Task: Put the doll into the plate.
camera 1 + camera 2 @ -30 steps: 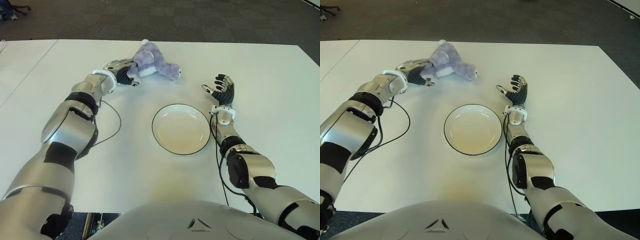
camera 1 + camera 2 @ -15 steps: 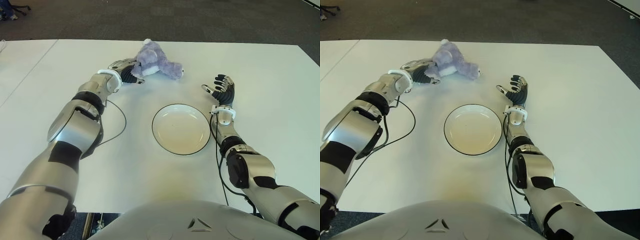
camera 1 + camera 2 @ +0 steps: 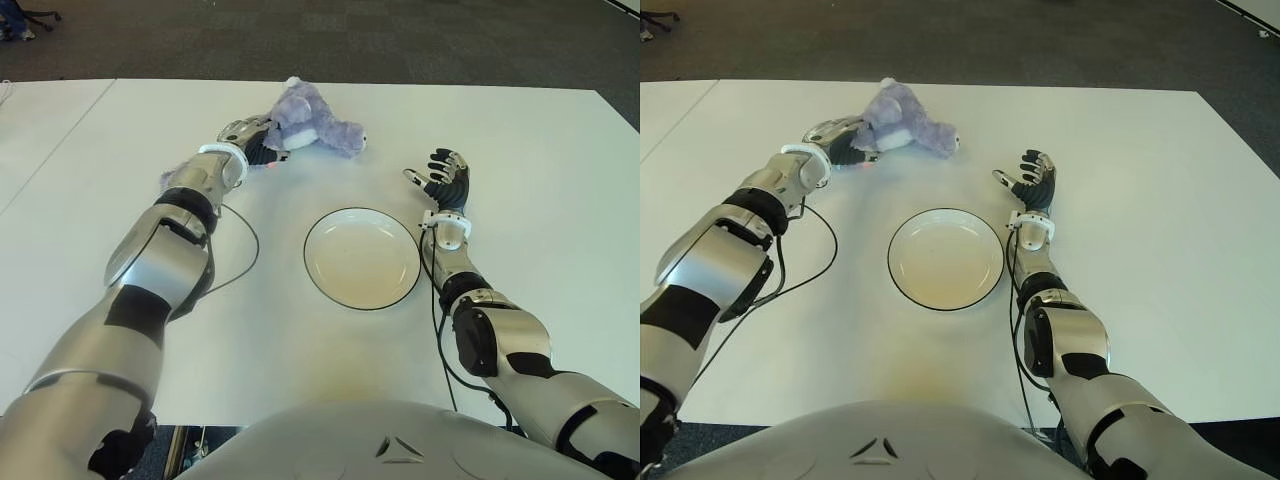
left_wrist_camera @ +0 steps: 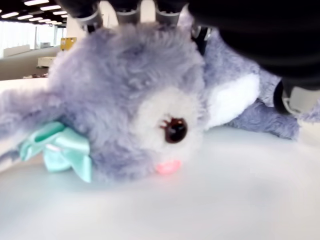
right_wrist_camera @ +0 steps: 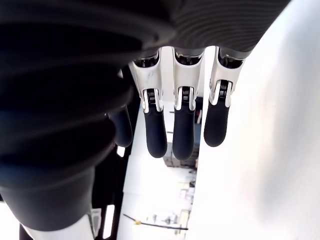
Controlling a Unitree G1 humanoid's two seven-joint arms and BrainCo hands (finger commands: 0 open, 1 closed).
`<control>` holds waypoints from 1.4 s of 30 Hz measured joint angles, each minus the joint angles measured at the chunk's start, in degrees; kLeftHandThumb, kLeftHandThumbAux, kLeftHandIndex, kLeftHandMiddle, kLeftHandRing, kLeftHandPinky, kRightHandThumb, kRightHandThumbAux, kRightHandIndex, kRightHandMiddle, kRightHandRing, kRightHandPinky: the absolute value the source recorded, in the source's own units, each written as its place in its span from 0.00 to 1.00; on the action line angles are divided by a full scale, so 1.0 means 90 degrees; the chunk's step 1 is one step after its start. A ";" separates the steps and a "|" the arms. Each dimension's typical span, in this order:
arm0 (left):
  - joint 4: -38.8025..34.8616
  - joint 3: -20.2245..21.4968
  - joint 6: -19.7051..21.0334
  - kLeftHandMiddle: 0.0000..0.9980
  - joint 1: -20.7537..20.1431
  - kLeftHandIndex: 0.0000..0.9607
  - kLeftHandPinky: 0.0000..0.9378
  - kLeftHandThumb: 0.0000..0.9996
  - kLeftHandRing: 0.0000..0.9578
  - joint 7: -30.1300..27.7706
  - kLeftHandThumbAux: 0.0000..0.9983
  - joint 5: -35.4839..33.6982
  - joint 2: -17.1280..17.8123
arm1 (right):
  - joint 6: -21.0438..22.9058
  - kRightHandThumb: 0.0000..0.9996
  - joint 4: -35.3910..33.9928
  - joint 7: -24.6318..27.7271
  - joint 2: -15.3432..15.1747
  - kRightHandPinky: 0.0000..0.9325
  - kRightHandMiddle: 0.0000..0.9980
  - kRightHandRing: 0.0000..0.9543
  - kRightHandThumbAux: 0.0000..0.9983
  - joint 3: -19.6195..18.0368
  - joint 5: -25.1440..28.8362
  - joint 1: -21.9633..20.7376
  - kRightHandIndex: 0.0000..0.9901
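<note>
One purple doll (image 3: 312,122) is seen lying on its side on the white table (image 3: 520,130), at the far edge, w/ a mint bow (image 4: 59,150) by its ear. It is reached by the left hand (image 3: 252,140), fingers spread by its head & body. One plate (image 3: 362,258), black-rimmed, is set nearer the robot, well apart from the doll. The right hand (image 3: 442,180) is shown just right of the plate, fingers spread, nothing held.
</note>
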 measured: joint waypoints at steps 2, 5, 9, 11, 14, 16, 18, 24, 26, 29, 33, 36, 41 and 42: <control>0.0001 -0.0145 0.0101 0.00 0.0042 0.00 0.01 0.39 0.00 0.0263 0.29 0.0184 0.0000 | -0.0002 0.00 0.0000 0.0012 0.0001 0.34 0.31 0.33 0.89 -0.0005 0.0005 0.0000 0.27; 0.0002 -0.0413 0.0299 0.00 0.0099 0.00 0.10 0.45 0.00 0.0625 0.33 0.0498 -0.0001 | -0.0006 0.00 0.0000 0.0024 0.0005 0.35 0.31 0.34 0.89 -0.0010 0.0010 0.0000 0.27; 0.0003 -0.0654 0.0550 0.01 0.0182 0.00 0.32 0.65 0.17 0.0977 0.40 0.0759 -0.0001 | -0.0017 0.00 0.0000 0.0037 0.0014 0.35 0.31 0.34 0.89 -0.0015 0.0026 0.0000 0.27; 0.0003 -0.0727 0.0653 0.04 0.0227 0.04 0.40 0.80 0.27 0.1121 0.42 0.0797 -0.0002 | -0.0019 0.00 0.0001 0.0037 0.0016 0.34 0.31 0.34 0.88 -0.0017 0.0035 0.0000 0.27; 0.0001 -0.0765 0.0790 0.10 0.0272 0.16 0.45 1.00 0.30 0.1307 0.71 0.0817 -0.0008 | -0.0019 0.00 0.0001 0.0038 0.0016 0.31 0.32 0.33 0.86 -0.0016 0.0040 0.0001 0.27; -0.0001 -0.0760 0.0877 0.11 0.0281 0.17 0.45 1.00 0.30 0.1406 0.71 0.0811 -0.0022 | -0.0020 0.00 0.0001 0.0045 0.0015 0.32 0.32 0.33 0.86 -0.0017 0.0047 0.0002 0.27; -0.0008 -0.0747 0.0950 0.15 0.0278 0.20 0.45 1.00 0.33 0.1447 0.71 0.0801 -0.0045 | -0.0021 0.00 0.0001 0.0067 0.0015 0.33 0.32 0.33 0.87 -0.0021 0.0058 0.0003 0.27; -0.0032 -0.0713 0.1058 0.24 0.0250 0.36 0.51 1.00 0.37 0.1453 0.70 0.0753 -0.0081 | -0.0033 0.00 0.0001 0.0148 0.0016 0.33 0.32 0.33 0.86 -0.0037 0.0094 0.0004 0.27; -0.0041 -0.0708 0.1060 0.24 0.0233 0.40 0.52 1.00 0.38 0.1453 0.70 0.0746 -0.0081 | -0.0035 0.00 0.0001 0.0169 0.0016 0.33 0.31 0.33 0.86 -0.0040 0.0096 0.0005 0.27; -0.0053 -0.0689 0.1064 0.25 0.0216 0.45 0.52 1.00 0.38 0.1450 0.69 0.0736 -0.0081 | -0.0039 0.00 0.0001 0.0171 0.0016 0.34 0.32 0.33 0.85 -0.0040 0.0097 0.0005 0.26; -0.0062 -0.0607 0.1056 0.33 0.0220 0.47 0.54 1.00 0.43 0.1403 0.68 0.0684 -0.0081 | -0.0043 0.00 0.0001 0.0170 0.0016 0.34 0.32 0.34 0.85 -0.0040 0.0098 0.0006 0.26; -0.0069 -0.0528 0.1006 0.40 0.0229 0.47 0.51 1.00 0.46 0.1378 0.66 0.0617 -0.0081 | -0.0045 0.00 0.0001 0.0170 0.0016 0.34 0.32 0.34 0.85 -0.0040 0.0099 0.0007 0.27; -0.0187 -0.0489 0.0757 0.47 0.0350 0.42 0.49 1.00 0.49 0.1380 0.66 0.0521 -0.0078 | -0.0046 0.00 0.0000 0.0170 0.0014 0.34 0.31 0.33 0.85 -0.0040 0.0103 0.0013 0.26; -0.0269 -0.0492 0.0677 0.47 0.0398 0.42 0.49 1.00 0.49 0.1382 0.66 0.0508 -0.0066 | -0.0046 0.00 0.0000 0.0171 0.0014 0.34 0.31 0.33 0.85 -0.0040 0.0104 0.0014 0.26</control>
